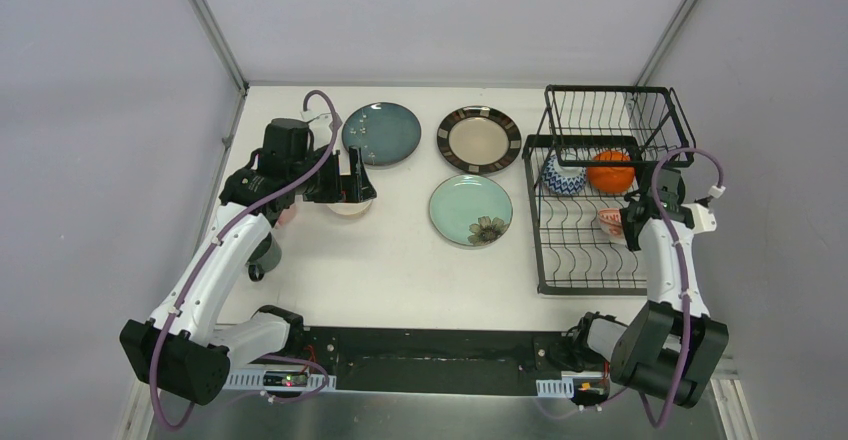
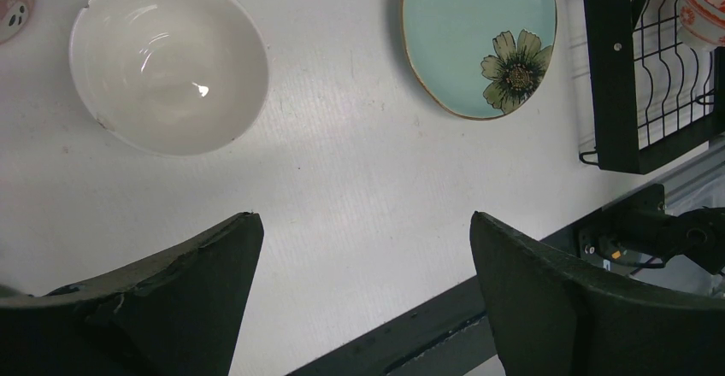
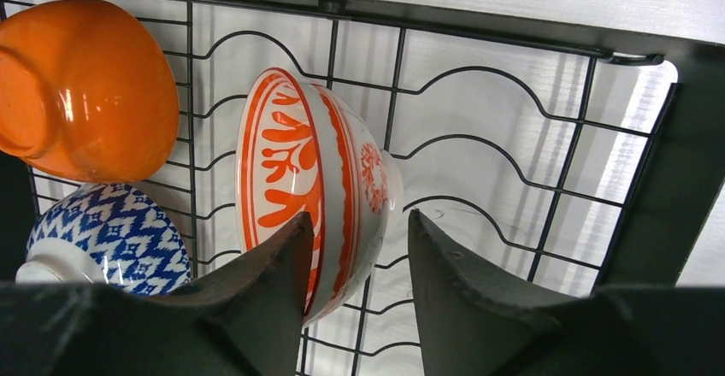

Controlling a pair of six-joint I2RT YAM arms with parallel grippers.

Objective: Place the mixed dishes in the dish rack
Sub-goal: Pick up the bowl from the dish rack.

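Note:
The black wire dish rack [image 1: 533, 215] stands at the right. In its lower tray lie an orange bowl [image 1: 610, 171], a blue-patterned bowl [image 1: 563, 175] and a red-patterned bowl [image 3: 299, 158] on its side. My right gripper [image 3: 359, 226] is open astride that bowl's rim; one finger overlaps the bowl, the other stands clear. My left gripper [image 2: 366, 218] is open and empty above the table beside the white bowl [image 2: 168, 60]. The teal speckled plate [image 1: 381, 133], dark-rimmed beige plate [image 1: 479, 140] and mint flower plate [image 1: 470, 210] lie flat on the table.
A pink cup [image 2: 13, 0] sits left of the white bowl, partly hidden by my left arm in the top view. A dark grey cup [image 1: 265, 255] stands near the left arm. The rack's raised basket tier [image 1: 610, 110] is at the back right.

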